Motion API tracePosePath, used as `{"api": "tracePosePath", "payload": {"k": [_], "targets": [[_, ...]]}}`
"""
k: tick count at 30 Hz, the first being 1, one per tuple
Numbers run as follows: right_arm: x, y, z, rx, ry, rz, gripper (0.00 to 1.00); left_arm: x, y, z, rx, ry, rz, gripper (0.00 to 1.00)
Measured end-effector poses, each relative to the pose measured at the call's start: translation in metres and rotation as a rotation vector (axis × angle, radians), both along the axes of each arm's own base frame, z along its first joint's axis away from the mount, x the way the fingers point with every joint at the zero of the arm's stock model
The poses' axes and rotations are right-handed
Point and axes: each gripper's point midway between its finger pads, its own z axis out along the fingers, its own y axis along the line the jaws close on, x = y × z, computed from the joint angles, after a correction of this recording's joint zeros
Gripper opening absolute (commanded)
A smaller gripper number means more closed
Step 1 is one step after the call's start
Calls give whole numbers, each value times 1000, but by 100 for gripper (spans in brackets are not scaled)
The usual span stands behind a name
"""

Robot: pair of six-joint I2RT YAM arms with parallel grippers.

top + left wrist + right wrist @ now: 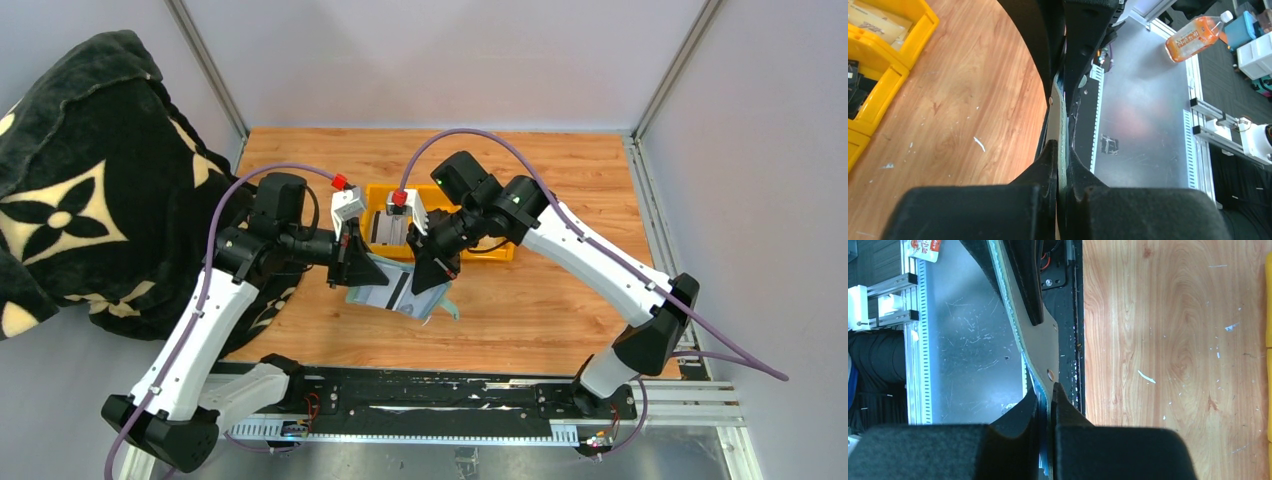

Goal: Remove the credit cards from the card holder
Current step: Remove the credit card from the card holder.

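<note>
Bench (pixel 560 300) is wood-grain laminate with light scuffs and pale flecks. Grey walls on three sides, aluminium posts in the back corners. A black blanket (pixel 70 190) with a cream flower print is heaped at the left edge.

The yellow tray (pixel 492 252) sits on the bench just behind both hands. From the left wrist view I see one tray (pixel 923 30) compartment with a tan printed flat item (pixel 873 20) and the next with dark pieces (pixel 853 85); can't tell what they are.

The card holder (pixel 420 300) is off the bench, spread open between the two hands, in front of the tray. A pale credit card (pixel 392 291) with a dark stripe shows in it, still in the holder.

The left hand (pixel 348 265) is clamped on the holder's left edge. The right hand (pixel 436 270) is clamped on its right side.

Only the wrist views show the grips edge-on:
- **Left hand:** the left hand (pixel 1062 150) pinches a thin pale green edge (pixel 1062 115).
- **Right hand:** the right hand (pixel 1045 397) pinches a tan flap (pixel 1040 340) with small holes.

The left wrist view also catches an orange bottle (pixel 1195 37) standing on the metal plate (pixel 1143 110), near its outer edge.
</note>
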Motion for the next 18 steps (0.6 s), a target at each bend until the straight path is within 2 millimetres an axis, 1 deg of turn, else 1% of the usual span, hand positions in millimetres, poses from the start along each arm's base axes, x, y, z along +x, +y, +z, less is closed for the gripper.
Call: {"api": "tracePosePath", "payload": {"k": [3,4,5,7,8,11,14,16,18], "targets": [[-3,1,3,13,8,15,15,-4,-1,3,-17,5,-21,0],[-4,1,4,18,12,21,25,-5,-1,4,-22,7,-26,0],[-5,1,5,23,18,27,32,-6,-2,4,-26,12,-31,0],[-3,2,9,45,24,26,45,-8,-2,5,-28,36,-34,0],[1,2,11,57,28,14,49,-8,-2,4,-28,47,-33,0],[23,-4,16,106,42,-80,58,-4,-3,5,-23,74,-19,0],[56,-15,25,190,30,-238,63,7,-2,3,-9,113,40,0],[74,-28,33,266,-22,-360,67,20,0,7,-23,126,107,0],[78,-38,44,334,-66,-443,68,32,2,12,-50,122,178,0]]}}
